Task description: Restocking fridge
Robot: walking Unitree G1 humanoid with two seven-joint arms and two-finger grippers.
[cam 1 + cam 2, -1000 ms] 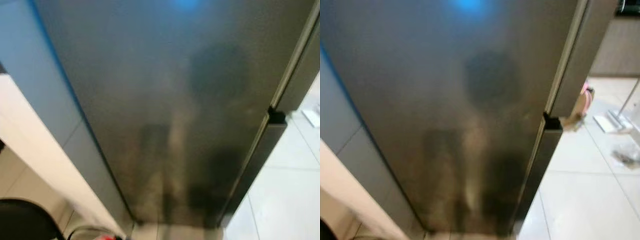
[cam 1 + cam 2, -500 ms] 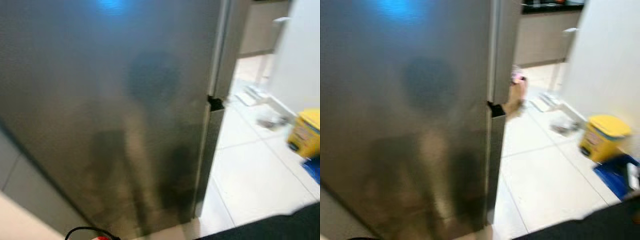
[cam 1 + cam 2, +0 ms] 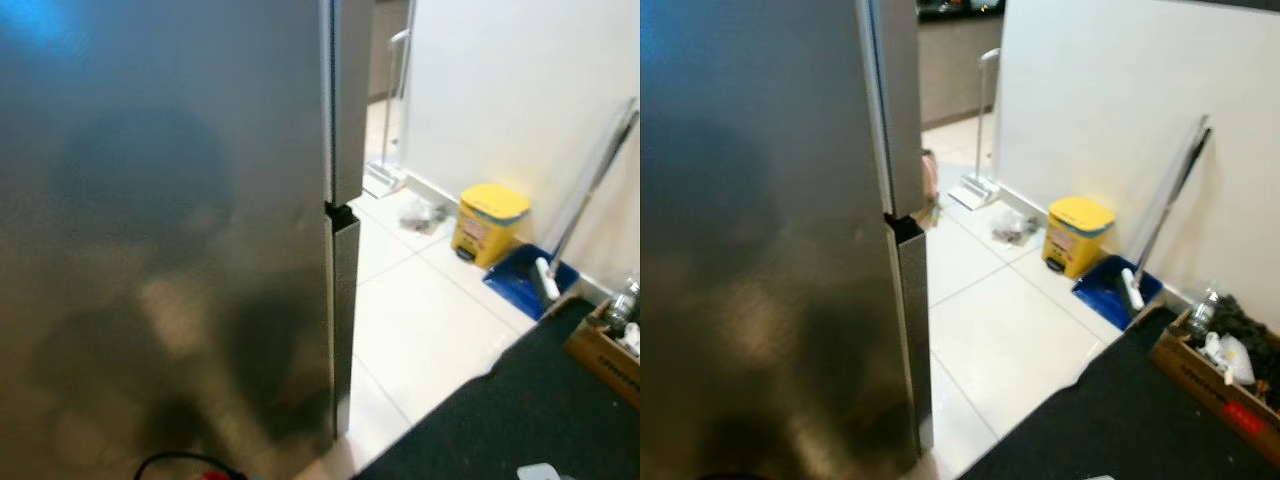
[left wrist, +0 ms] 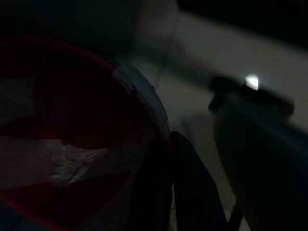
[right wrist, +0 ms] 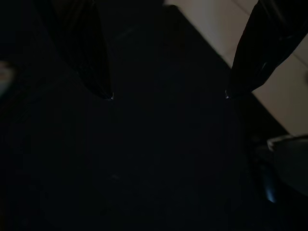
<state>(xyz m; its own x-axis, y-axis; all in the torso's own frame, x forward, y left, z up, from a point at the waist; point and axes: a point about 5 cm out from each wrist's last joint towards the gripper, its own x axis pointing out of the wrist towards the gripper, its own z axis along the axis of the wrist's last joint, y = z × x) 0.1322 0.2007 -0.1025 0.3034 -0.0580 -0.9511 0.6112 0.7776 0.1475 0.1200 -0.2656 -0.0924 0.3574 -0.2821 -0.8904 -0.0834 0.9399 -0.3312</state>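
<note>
The fridge (image 3: 160,250) stands close in front of me on the left, its steel doors closed, one above the other with a gap (image 3: 340,213) between them at the right edge. In the dark left wrist view, my left gripper holds a round red-and-white container (image 4: 72,144) pressed against one black finger (image 4: 192,187). A bit of red (image 3: 215,475) shows at the bottom edge of the left eye view. My right gripper (image 5: 168,96) hangs open over a black surface, with nothing between its fingers.
A black surface (image 3: 520,420) fills the lower right, with a cardboard box (image 3: 1220,375) of items at its far edge. On the white tile floor by the wall stand a yellow bin (image 3: 487,222), a blue dustpan (image 3: 520,280) and a leaning broom (image 3: 1165,215).
The camera has swung to the right: the fridge now sits at the left, and the wall, bin, dustpan and black surface have come into view. Nothing else has visibly moved.
</note>
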